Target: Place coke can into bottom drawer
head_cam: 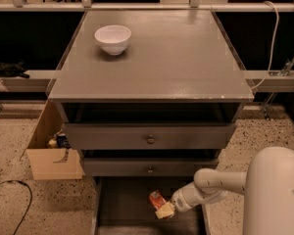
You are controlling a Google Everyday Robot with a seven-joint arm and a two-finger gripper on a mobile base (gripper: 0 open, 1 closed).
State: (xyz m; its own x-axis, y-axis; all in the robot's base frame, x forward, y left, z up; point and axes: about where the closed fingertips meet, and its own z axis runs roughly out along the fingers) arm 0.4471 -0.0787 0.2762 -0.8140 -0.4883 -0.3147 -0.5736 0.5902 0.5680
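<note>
robot body [277,195]: white rounded shell, bottom right corner, nearest the camera
arm [213,182]: white, reaches left from the body, low over the open drawer
end effector [161,207]: at the arm tip, above the right half of the bottom drawer, grasping the coke can, pale pad against the can's lower side
coke can [156,198]: red with white markings, tilted, in the end effector's grip inside the outline of the bottom drawer; cannot tell if it touches the drawer floor
bottom drawer [125,204]: pulled out towards the camera, dark flat floor, thin side walls
lower knob drawer [115,167]: closed, just above the open one, small round knob in the middle
upper knob drawer [108,136]: closed, round knob in the middle, dark gap above it under the top
cardboard box [51,163]: on the speckled floor [10,146], touching the table's left side, flap up, small items inside
black cable [17,195]: on the floor, bottom left
table [176,58]: grey flat top
white bowl [112,38]: upright on the table top, far left part
white cable [273,38]: hangs at far right, beyond the table
</note>
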